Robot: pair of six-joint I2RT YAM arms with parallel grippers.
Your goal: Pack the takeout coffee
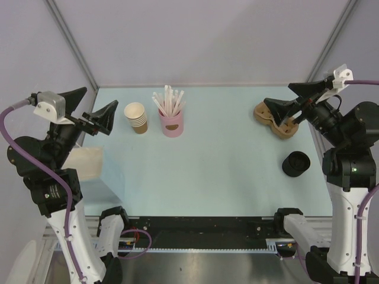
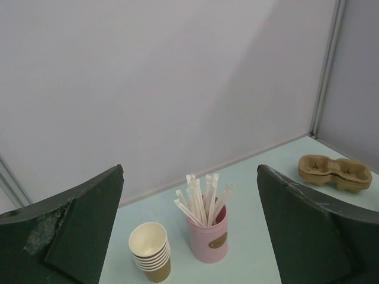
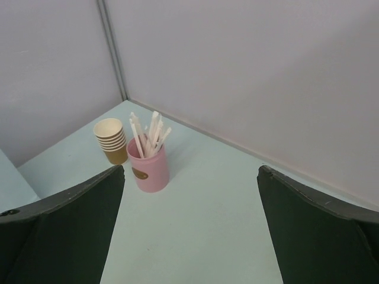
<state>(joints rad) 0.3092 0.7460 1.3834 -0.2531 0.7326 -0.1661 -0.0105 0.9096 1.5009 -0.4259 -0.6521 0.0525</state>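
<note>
The takeout coffee (image 1: pixel 295 163) stands at the right of the table; from above only its round black lid shows. It is out of both wrist views. My right gripper (image 1: pixel 290 99) hangs open above the table's back right, behind the coffee and well apart from it. In the right wrist view the right gripper (image 3: pixel 190 170) has bare table and the pink straw cup in view between its fingers. My left gripper (image 1: pixel 95 109) is open at the far left, raised, holding nothing. The left wrist view shows the left gripper (image 2: pixel 189 171) pointing toward the back wall.
A pale paper bag (image 1: pixel 86 163) lies at the left edge under my left arm. A stack of tan lidless cups (image 1: pixel 137 117) and a pink cup of white straws (image 1: pixel 171 121) stand at the back. A brown pulp cup carrier (image 1: pixel 274 120) lies back right, under my right gripper.
</note>
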